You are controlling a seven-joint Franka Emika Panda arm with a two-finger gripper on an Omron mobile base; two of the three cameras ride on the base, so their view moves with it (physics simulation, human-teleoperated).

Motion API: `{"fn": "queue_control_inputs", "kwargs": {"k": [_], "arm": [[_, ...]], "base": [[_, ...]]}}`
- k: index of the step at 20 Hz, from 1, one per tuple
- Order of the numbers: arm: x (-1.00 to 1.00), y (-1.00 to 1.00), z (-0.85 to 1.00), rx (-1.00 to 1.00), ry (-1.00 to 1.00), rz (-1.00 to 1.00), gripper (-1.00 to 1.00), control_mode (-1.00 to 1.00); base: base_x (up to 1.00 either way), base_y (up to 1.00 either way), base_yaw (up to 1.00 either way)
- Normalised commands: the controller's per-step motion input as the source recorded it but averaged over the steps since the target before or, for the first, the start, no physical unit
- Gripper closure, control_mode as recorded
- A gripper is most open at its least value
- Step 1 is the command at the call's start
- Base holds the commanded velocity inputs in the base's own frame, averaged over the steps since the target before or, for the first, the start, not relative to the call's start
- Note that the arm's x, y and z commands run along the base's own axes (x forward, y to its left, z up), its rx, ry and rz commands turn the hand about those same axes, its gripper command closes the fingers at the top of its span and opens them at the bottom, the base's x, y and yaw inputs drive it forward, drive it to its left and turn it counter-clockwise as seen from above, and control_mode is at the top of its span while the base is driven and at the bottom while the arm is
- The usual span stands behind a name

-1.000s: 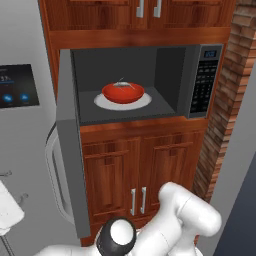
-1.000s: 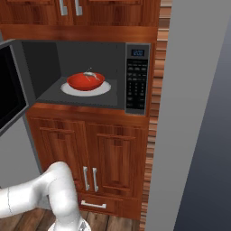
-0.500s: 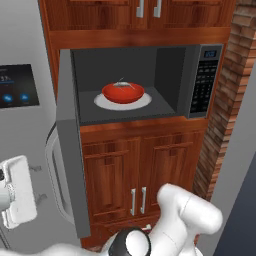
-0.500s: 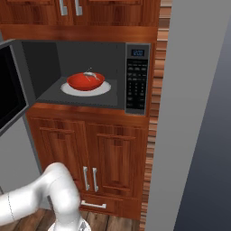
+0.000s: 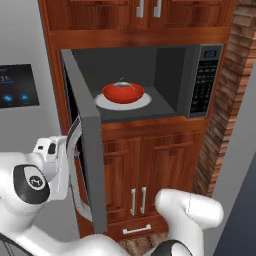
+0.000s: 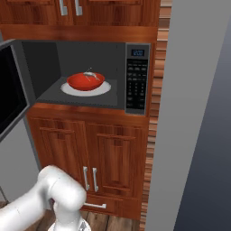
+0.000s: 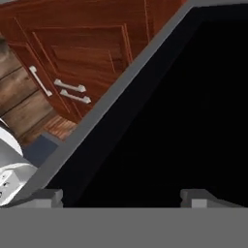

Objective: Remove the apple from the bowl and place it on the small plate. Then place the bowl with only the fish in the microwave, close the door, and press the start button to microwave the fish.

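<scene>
The bowl (image 5: 123,93) sits on the white disc (image 5: 123,101) inside the microwave (image 5: 150,82), the fish (image 5: 122,85) lying in it; its position matches the earlier frame. The door (image 5: 91,150) stands open, swung out to the left. The hand (image 7: 121,196) has risen beside the door's outer face since a second ago. Its fingers (image 7: 46,197) are spread wide, holding nothing, close to the black window (image 7: 184,111).
</scene>
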Motion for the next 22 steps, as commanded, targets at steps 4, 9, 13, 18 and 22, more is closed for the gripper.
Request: {"fn": "queue_control_inputs", "kwargs": {"k": [4,9,13,18,22], "arm": [[0.01,-1.00,0.31,0.29,-0.16,0.03,-1.00,-1.00],[0.15,-1.00,0.23,0.32,-0.18,0.05,-1.00,-1.00],[0.68,-1.00,0.02,0.36,-0.07,0.08,-1.00,-1.00],[0.96,-0.97,0.10,0.36,-0.07,0.10,-1.00,-1.00],[0.80,-0.98,0.26,0.34,-0.16,0.09,-1.00,-1.00]], "base": [[0.00,0.00,0.00],[0.00,0.00,0.00],[0.00,0.00,0.00],[0.00,0.00,0.00],[0.00,0.00,0.00]]}}
